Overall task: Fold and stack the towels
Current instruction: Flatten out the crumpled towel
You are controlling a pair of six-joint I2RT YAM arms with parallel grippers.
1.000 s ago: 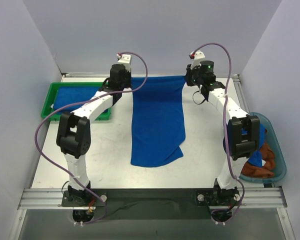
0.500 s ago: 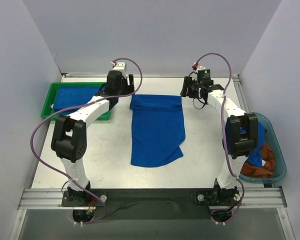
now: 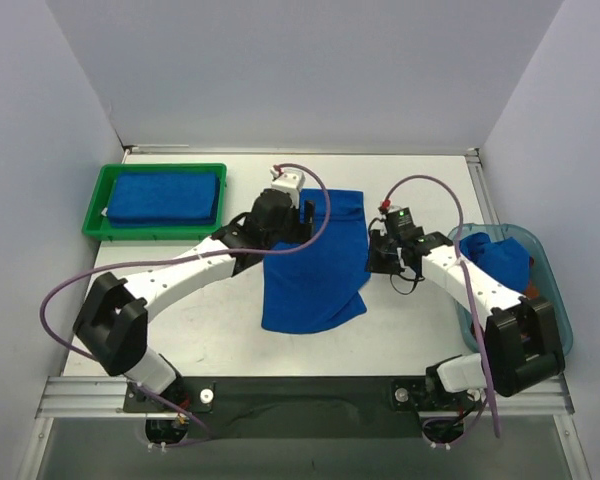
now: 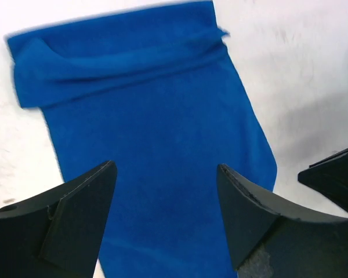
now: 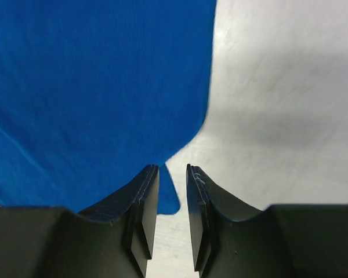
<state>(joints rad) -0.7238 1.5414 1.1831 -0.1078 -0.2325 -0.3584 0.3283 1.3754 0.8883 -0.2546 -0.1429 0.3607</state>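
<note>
A royal blue towel [image 3: 315, 280] lies lengthwise in the middle of the table, with its far end doubled over in a loose fold [image 4: 122, 63]. My left gripper [image 3: 305, 212] [image 4: 165, 167] hovers over the far part of the towel, its jaws wide open and empty. My right gripper [image 3: 373, 258] [image 5: 171, 168] sits low at the towel's right edge. Its jaws stand a narrow gap apart, and a blue corner [image 5: 169, 200] lies on the table under that gap. Another blue towel [image 3: 165, 197] lies folded in the green tray.
The green tray [image 3: 92, 215] stands at the far left. The teal bin [image 3: 558, 320] at the right holds a crumpled blue towel [image 3: 500, 255] and a sliver of rust-brown towel [image 3: 533, 291], partly behind my right arm. Grey walls close in the table.
Both grippers let go of the towel's raised far edge, which dropped into a fold. Both arms then came nearer, the left over the towel and the right to its edge, its jaws narrowing.
</note>
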